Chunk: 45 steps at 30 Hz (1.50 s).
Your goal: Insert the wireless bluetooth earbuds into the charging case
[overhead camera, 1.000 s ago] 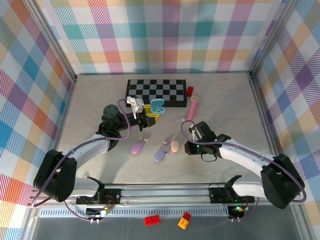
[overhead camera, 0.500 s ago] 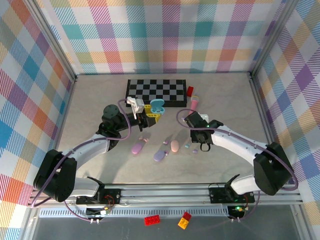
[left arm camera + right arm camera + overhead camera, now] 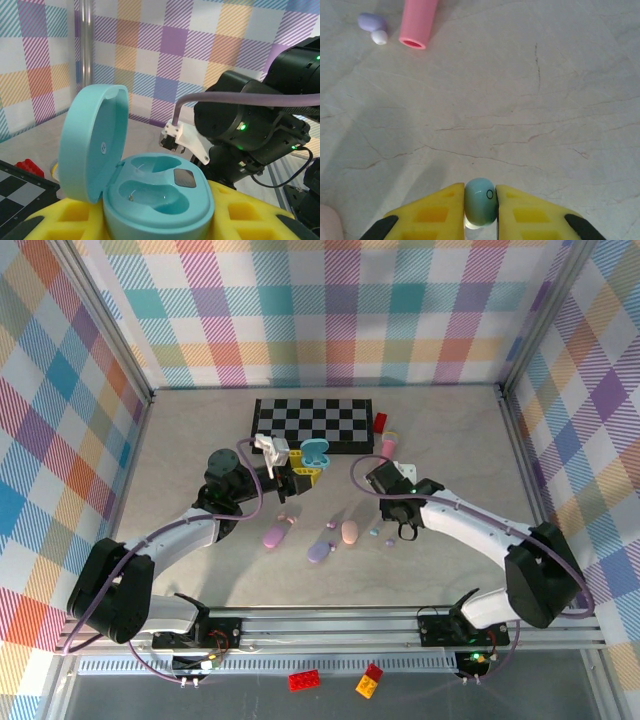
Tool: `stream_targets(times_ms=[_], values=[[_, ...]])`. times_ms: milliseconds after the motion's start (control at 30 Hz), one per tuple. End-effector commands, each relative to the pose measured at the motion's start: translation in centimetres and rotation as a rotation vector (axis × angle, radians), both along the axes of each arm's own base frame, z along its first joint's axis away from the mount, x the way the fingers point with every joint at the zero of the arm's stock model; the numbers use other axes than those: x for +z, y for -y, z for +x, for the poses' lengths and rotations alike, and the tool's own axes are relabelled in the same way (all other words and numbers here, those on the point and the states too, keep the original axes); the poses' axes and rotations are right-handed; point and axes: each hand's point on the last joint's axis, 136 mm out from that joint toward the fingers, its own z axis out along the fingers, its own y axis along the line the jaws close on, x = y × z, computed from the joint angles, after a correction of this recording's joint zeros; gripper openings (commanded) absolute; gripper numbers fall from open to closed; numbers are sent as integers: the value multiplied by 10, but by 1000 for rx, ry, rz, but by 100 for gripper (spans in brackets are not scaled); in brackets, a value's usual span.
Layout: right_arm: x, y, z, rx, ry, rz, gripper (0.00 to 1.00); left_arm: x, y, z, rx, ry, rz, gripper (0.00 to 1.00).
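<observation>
Carrying step: the right gripper point(image 3: 480, 196) (yellow fingers, bottom centre of its wrist view) pinches 1 teal earbud point(image 3: 481, 202) between its tips. The left gripper point(image 3: 160, 217) is clamped on the open teal charging case point(image 3: 157, 192), low centre of its own view, lid raised at left, its 2 sockets empty. Next, I judge, the bud must come over a socket, turn to match it, then go down gently. No readable brand; only a small ring mark on the bud
</observation>
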Motion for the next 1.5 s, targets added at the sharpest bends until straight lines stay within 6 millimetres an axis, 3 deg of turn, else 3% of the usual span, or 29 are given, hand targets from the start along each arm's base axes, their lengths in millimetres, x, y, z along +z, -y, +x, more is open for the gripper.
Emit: stream_targets(times_ms=[0, 67, 200, 400, 567, 900, 1467], values=[[20, -22, 4, 104, 90, 120, 19, 0, 2, 3, -1, 29, 22, 35], [34, -38, 5, 185, 148, 210, 19, -3, 5, 2, -4, 33, 43, 35], [80, -69, 1, 365, 282, 379, 19, -6, 11, -2, -18, 46, 78, 35], [152, -98, -14, 589, 427, 516, 20, -9, 20, -8, -52, 50, 89, 35], [188, -119, -25, 753, 466, 590, 20, -13, 29, -17, -117, 41, 112, 35], [196, -143, -23, 870, 439, 615, 20, -15, 37, -31, -199, 25, 130, 35], [178, -147, -20, 866, 400, 611, 19, -13, 38, -36, -211, 24, 137, 35]])
